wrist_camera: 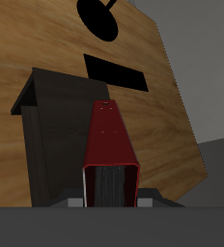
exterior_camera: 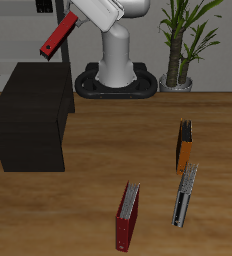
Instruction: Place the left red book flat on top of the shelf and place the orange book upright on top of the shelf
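My gripper (exterior_camera: 70,22) is shut on the left red book (exterior_camera: 55,38) and holds it tilted in the air, above the back of the black shelf (exterior_camera: 33,115). In the wrist view the red book (wrist_camera: 109,145) hangs between my fingers (wrist_camera: 77,202), and the shelf's flat top (wrist_camera: 56,125) lies below and beside it. The orange book (exterior_camera: 186,145) stands upright on the table, far from the shelf, near the grey-white book.
A grey-white book (exterior_camera: 185,195) and a darker red book (exterior_camera: 127,217) stand upright near the table's front edge. A potted plant (exterior_camera: 183,40) stands at the back beside the robot's base (exterior_camera: 113,80).
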Tool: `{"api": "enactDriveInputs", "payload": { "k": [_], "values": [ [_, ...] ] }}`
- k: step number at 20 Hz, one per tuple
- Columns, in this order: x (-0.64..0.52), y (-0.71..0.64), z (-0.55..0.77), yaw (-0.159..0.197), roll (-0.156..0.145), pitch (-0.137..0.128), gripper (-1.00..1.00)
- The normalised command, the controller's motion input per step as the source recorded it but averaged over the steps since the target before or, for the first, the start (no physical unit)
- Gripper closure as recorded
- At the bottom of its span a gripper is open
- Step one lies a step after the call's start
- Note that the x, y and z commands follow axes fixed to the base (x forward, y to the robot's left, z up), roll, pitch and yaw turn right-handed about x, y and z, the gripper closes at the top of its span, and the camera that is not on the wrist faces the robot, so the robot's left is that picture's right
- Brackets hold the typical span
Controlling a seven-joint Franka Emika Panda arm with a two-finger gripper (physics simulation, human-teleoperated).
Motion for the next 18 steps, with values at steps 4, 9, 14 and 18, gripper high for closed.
{"api": "enactDriveInputs", "payload": {
  "k": [4, 9, 14, 18],
  "values": [
    [-0.01, -0.4, 0.05, 0.0, -0.079, -0.023, 1.0],
    [-0.05, -0.25, -0.08, -0.007, -0.05, 0.011, 1.0],
    [-0.03, -0.28, -0.28, 0.0, -0.028, 0.039, 1.0],
    [0.03, -0.24, -0.36, 0.033, -0.024, 0.045, 1.0]
  ]
}}
